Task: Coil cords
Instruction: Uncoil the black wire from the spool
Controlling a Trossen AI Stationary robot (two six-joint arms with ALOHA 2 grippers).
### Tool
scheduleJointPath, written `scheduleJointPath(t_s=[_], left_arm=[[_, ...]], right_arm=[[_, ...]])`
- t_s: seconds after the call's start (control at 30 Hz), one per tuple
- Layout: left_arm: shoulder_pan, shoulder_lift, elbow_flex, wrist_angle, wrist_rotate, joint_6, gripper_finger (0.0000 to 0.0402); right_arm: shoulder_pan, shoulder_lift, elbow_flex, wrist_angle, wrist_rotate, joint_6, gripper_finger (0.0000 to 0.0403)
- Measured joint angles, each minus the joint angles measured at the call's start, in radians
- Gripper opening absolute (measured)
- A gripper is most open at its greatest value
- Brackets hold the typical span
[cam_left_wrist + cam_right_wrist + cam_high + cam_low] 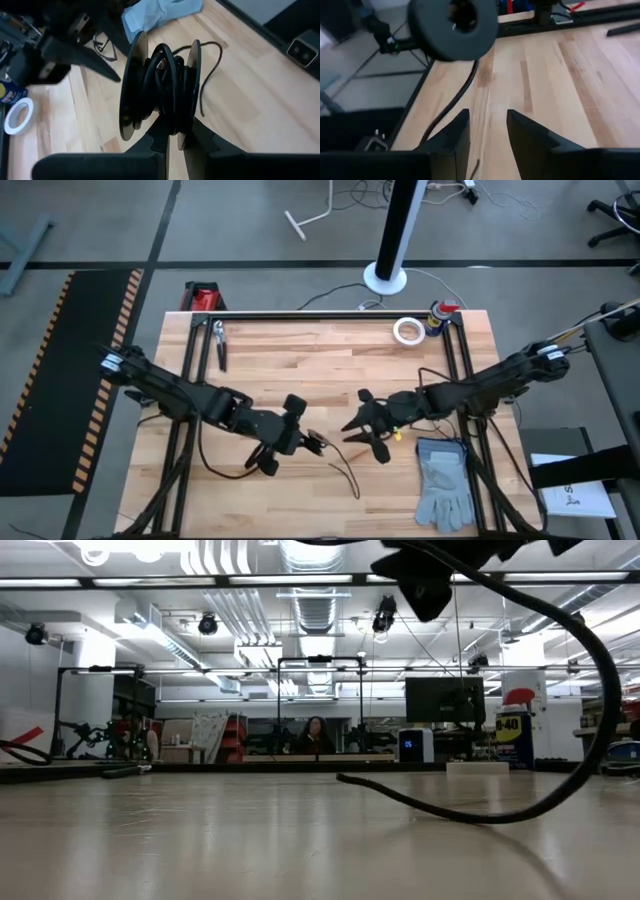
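floor (250, 220): grey concrete | ceiling (300, 580): strip lights, ducts | hazard-striped mat (60, 360)

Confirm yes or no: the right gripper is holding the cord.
No: in the right wrist view the right gripper stands open and empty, while the cord hangs from the spool beyond it.

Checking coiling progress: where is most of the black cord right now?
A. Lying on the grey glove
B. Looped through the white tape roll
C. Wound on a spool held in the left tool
C: the left wrist view shows the cord wound between the spool's discs, clamped in the left tool, with a loose tail trailing onto the table.
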Motion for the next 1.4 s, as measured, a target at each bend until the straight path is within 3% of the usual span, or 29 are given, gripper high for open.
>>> scheduleJointPath(t_s=[0.3,0.47,0.73,1.4], left_arm=[[0.001,0.016,0.0,-0.032,-0.059,0.068,0.002],[0.001,0.017,0.0,-0.06,-0.077,0.101,0.002],[-0.001,0.017,-0.027,-0.084,-0.087,0.281,0.002],[-0.005,0.017,-0.037,-0.052,-0.268,0.505,0.0019]], right_arm=[[-0.01,0.091,0.001,0.097,-0.107,0.127,0.0135],[-0.015,0.108,0.001,0.119,-0.109,0.146,0.0142],[-0.034,0.103,0.001,0.124,-0.123,0.166,0.0139],[-0.036,0.218,0.026,0.212,-0.142,0.148,0.0128]])
